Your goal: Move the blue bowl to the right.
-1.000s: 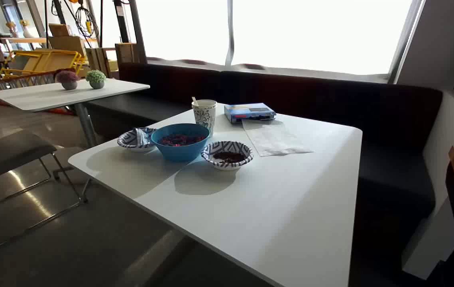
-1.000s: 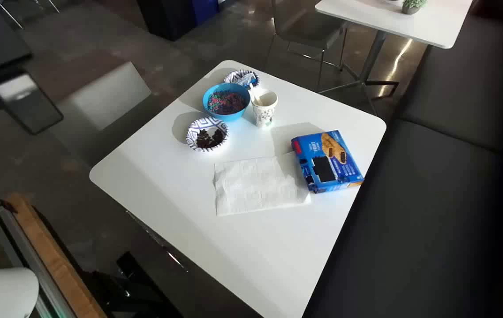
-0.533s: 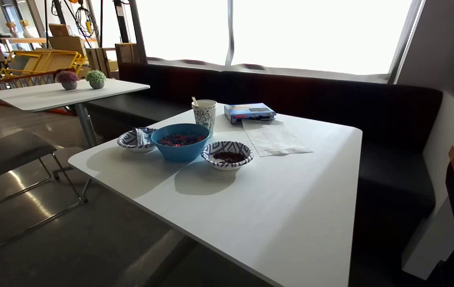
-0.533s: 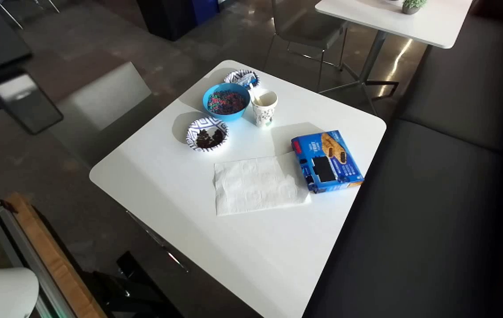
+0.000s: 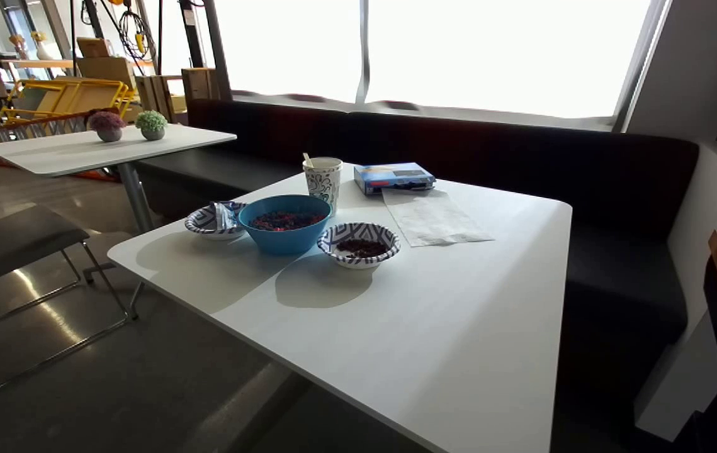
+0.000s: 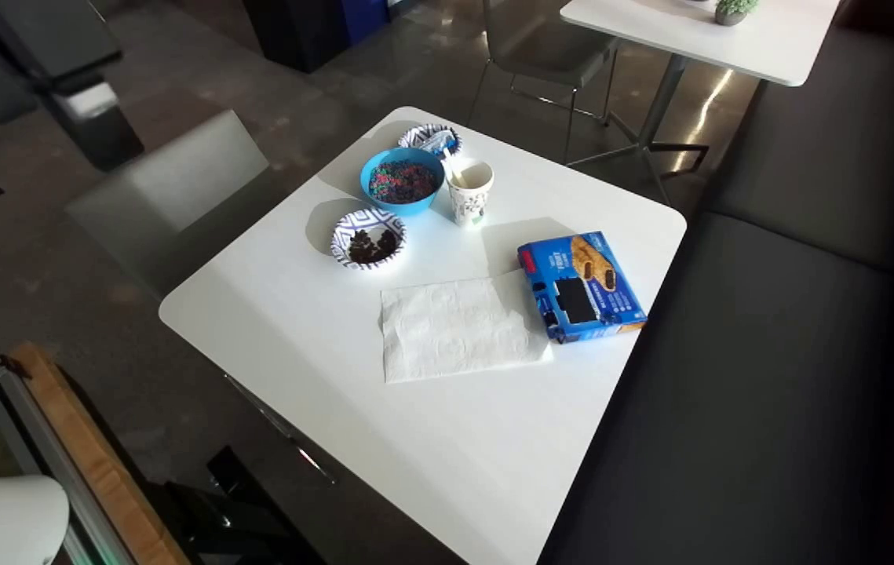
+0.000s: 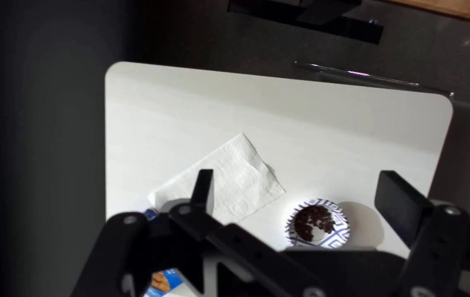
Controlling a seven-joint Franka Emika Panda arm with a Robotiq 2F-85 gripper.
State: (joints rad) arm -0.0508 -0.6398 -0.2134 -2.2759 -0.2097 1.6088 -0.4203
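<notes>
The blue bowl (image 5: 286, 242) stands upright on the white table (image 5: 459, 340), filled with small dark, red and multicoloured pieces. It also shows in an exterior view (image 6: 409, 207) near the table's far corner, between two patterned paper bowls and beside the white cup. In the wrist view the blue bowl does not show. My gripper (image 7: 296, 177) is open and empty in the wrist view, its fingers wide apart above the table. A blurred dark part of my arm or gripper (image 6: 97, 125) is at the upper left of an exterior view, off the table and well apart from the bowl.
A patterned paper bowl (image 6: 368, 239) with dark bits stands close to the blue bowl. Another paper bowl (image 6: 423, 135) with a wrapper is on its far side. A white cup (image 6: 470, 196) with a stick, a paper towel (image 6: 458, 329) and a blue box (image 6: 584, 286) lie near.
In an exterior view the dark arm part at the upper left has moved right and shows more of itself. The bowls, cup, box and towel have not moved.
</notes>
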